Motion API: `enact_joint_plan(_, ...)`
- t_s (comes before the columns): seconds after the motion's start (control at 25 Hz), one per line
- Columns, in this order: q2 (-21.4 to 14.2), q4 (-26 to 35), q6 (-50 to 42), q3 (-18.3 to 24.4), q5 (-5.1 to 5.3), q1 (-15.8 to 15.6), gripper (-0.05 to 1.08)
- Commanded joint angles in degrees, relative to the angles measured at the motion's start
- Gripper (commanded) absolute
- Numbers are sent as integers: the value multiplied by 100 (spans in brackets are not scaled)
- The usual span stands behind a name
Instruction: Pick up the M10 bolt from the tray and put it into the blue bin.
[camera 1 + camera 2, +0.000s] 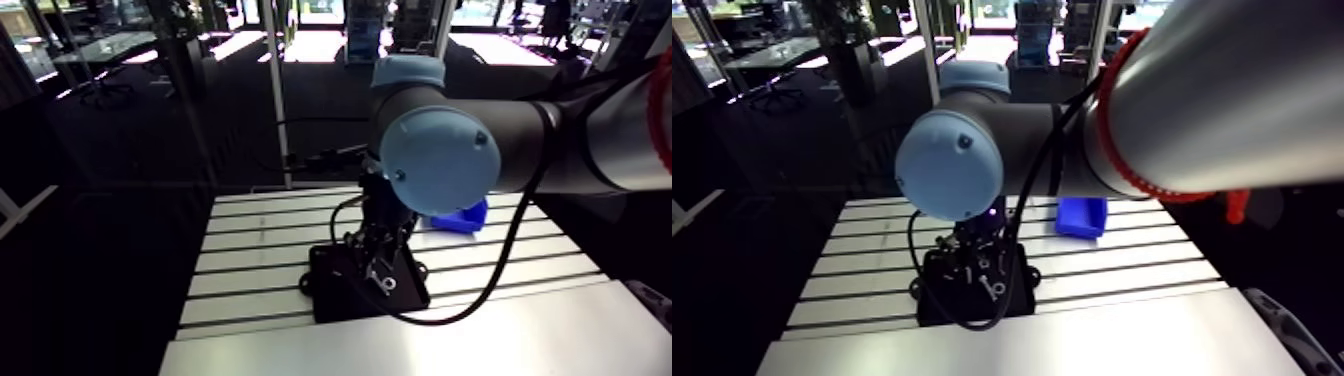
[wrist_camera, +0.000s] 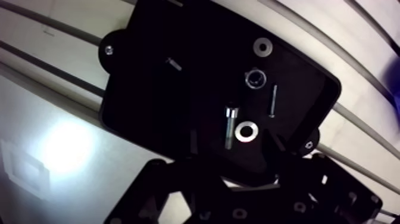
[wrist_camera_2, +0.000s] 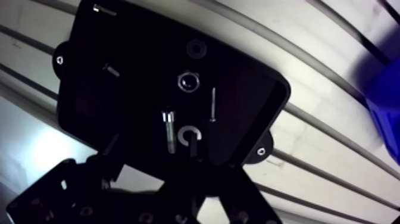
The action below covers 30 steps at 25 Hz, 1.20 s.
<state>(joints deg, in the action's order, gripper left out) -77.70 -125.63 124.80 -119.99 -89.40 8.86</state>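
Slotted aluminium table [image 1: 260, 262] carries a flat black plastic tray [image 2: 178, 101] of loose hardware, and a blue plastic bin [image 1: 1080, 216] stands apart from it on the same surface. The black two-finger gripper [image 2: 235, 146] hangs low over the tray, fingers spread and pinching nothing. Between them the silver, cylinder-headed M10 bolt [image 2: 230, 124] lies on the tray floor, a flat steel washer [image 2: 245, 131] just beside its shank.

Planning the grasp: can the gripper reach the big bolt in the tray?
Probably yes: the bolt lies uncovered in the tray under the gripper, though a washer sits close beside it.
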Motion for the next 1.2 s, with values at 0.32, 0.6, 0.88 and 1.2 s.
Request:
enact_joint_plan(0.32, 207, -239, -29, -65, -91, 2, 38)
enact_joint_plan(0.6, 304, -318, -38, -73, -100, -7, 42)
enact_joint_plan(0.88, 330, -318, -38, -82, -91, -7, 47)
enact_joint_plan(1.2, 357, -318, -38, -100, -91, -7, 54)
